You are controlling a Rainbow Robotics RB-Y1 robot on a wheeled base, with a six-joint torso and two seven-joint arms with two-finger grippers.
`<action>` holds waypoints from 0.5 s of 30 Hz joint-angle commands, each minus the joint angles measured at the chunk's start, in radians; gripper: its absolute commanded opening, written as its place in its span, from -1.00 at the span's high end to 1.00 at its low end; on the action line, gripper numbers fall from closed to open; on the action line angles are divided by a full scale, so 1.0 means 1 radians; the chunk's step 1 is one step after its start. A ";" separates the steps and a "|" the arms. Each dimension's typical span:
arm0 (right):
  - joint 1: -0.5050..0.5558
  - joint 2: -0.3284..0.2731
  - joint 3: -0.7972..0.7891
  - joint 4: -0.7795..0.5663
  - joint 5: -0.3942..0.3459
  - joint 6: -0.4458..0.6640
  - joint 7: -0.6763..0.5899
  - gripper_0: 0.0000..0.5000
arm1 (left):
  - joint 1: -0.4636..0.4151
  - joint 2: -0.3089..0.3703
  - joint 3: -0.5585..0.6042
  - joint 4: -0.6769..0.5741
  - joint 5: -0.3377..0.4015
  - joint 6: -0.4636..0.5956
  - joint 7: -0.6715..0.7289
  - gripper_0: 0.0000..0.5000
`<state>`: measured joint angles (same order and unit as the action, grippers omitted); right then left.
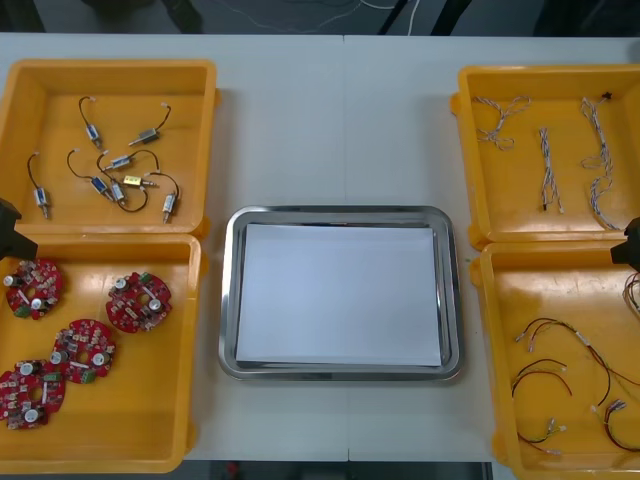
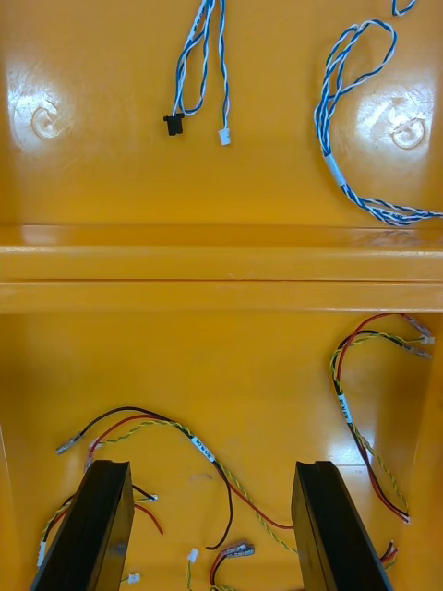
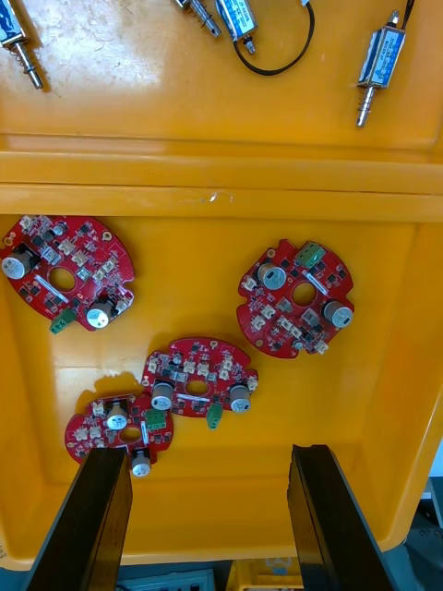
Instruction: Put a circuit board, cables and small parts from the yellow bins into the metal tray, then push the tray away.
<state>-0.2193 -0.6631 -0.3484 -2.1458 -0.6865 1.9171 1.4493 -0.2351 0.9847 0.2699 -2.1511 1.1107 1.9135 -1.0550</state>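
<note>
The metal tray (image 1: 340,214), white inside, lies at the middle of the table with nothing in it. Several round red circuit boards (image 1: 138,300) lie in the near left yellow bin (image 1: 190,400). My left gripper (image 3: 208,457) hangs open over that bin, close to two overlapping boards (image 3: 198,377); it shows at the table's left edge (image 1: 8,232). My right gripper (image 2: 212,471) is open above red and yellow cables (image 2: 197,441) in the near right bin (image 1: 487,350), seen at the right edge (image 1: 632,245).
The far left bin (image 1: 110,68) holds several small metal parts (image 1: 130,170) with black leads. Twisted blue and white cables (image 1: 548,165) lie in the far right bin (image 1: 470,150). Bin walls stand between the compartments. Bare table surrounds the tray.
</note>
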 commanded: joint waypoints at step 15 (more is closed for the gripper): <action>0.014 -0.039 -0.020 -0.008 -0.007 0.003 -0.004 -1.00 | 0.013 0.046 0.031 -0.023 0.008 0.006 0.017 -1.00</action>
<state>-0.2193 -0.6631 -0.3484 -2.1458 -0.6865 1.9171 1.4493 -0.2351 0.9847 0.2699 -2.1511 1.1107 1.9135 -1.0550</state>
